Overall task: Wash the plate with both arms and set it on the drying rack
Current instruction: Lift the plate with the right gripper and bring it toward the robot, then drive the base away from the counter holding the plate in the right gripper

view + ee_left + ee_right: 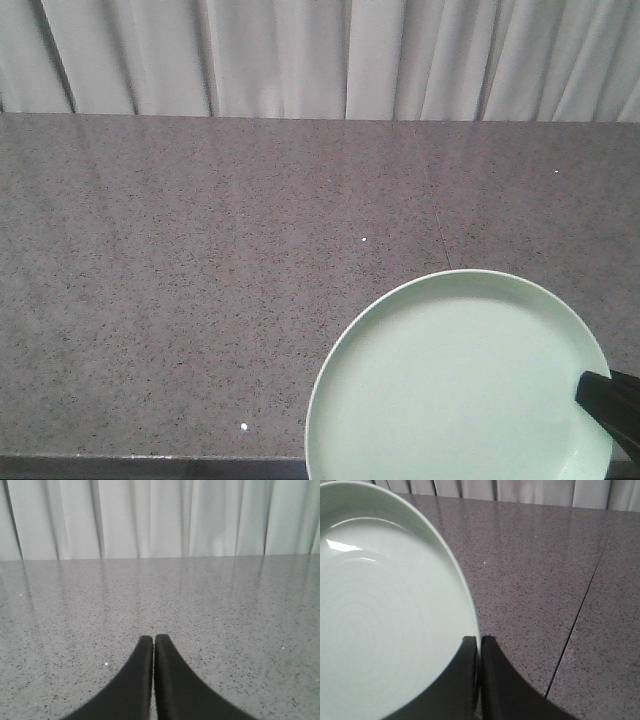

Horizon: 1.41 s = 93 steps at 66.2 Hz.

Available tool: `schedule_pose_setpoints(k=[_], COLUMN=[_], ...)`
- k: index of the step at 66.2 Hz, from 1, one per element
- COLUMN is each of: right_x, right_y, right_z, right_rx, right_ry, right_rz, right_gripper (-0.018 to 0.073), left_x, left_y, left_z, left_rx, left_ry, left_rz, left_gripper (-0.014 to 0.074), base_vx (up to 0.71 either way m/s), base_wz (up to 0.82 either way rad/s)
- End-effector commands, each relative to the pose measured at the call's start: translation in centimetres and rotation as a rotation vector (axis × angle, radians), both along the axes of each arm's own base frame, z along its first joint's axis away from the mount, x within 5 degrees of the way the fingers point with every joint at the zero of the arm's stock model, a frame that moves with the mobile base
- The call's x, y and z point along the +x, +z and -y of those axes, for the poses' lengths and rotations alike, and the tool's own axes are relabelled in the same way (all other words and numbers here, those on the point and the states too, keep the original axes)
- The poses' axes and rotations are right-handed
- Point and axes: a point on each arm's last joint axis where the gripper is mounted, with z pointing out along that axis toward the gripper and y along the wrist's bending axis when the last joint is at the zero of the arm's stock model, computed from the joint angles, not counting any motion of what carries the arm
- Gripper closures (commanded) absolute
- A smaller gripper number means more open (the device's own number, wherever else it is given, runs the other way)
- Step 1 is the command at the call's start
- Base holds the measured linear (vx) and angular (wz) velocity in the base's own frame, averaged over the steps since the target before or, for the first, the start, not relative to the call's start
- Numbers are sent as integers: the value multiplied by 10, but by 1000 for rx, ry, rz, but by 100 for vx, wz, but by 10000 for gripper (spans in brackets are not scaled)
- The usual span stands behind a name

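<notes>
right gripper (478, 643) jaws pinch the plate (450, 390) by its rim, face free for washing — left gripper (153, 641) jaws pressed together, empty.

The left gripper (153, 639) has two matte black fingers (135, 680), broad at the base and curving inward to narrow, blunt, squared tips. The right gripper (479, 640) looks the same: two plain black fingers (505, 685) with smooth, unmarked faces. In the front view one right finger (606, 398) shows as a dark, flat-ended wedge.
</notes>
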Motion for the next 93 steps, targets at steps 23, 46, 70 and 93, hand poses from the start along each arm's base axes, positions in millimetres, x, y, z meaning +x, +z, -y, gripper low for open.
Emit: schedule_pose_setpoints(k=[23, 46, 70, 93], right_x=[2, 2, 2, 2], right_y=[13, 13, 12, 12], right_z=[1, 1, 0, 0], right_rx=[54, 54, 54, 54], right_ry=[-26, -26, -25, -25], right_rz=[55, 55, 54, 54], right_gripper=[561, 561, 561, 561], left_x=[0, 0, 0, 0], left_y=[0, 0, 0, 0], left_z=[0, 0, 0, 0], left_rx=[-12, -12, -12, -12], left_ry=[2, 2, 2, 2], left_rz=[68, 68, 68, 68], left_gripper=[602, 602, 602, 602], base_vx=[0, 0, 0, -5], base_wz=[0, 0, 1, 10])
